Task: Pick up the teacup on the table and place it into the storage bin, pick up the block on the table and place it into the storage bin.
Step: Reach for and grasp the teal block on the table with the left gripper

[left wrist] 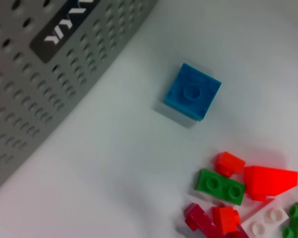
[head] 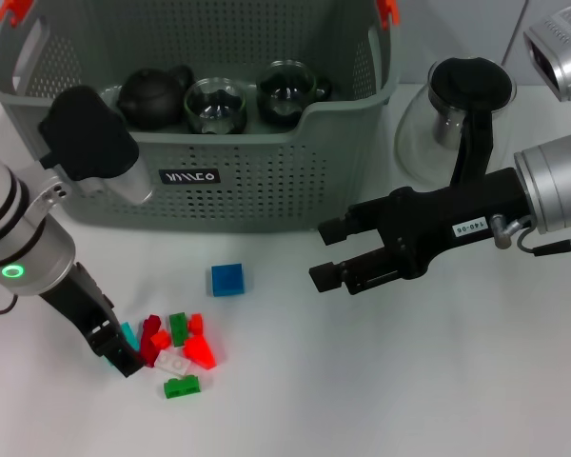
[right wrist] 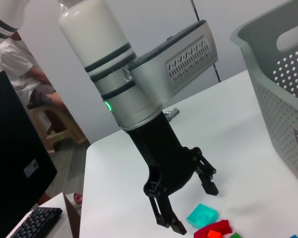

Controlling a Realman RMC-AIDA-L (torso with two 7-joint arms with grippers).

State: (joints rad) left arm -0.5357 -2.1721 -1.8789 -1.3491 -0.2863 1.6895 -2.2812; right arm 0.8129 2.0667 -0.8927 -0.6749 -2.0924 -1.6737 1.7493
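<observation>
The grey-green perforated plastic storage bin (head: 266, 181) stands at the counter's (head: 438, 381) far edge, dark glass teacups (head: 285, 92) inside. The blue square block (head: 227, 279) lies before it. Left gripper (right wrist: 188, 206), jaws apart, hangs over the mixed brick pile (head: 176, 347); right gripper (head: 330, 255), jaws apart, hovers nearby.

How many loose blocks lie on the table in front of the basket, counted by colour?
blue block: 1
teal block: 1
green blocks: 2
white block: 1
dark red block: 1
bright red blocks: 3
Total: 9
</observation>
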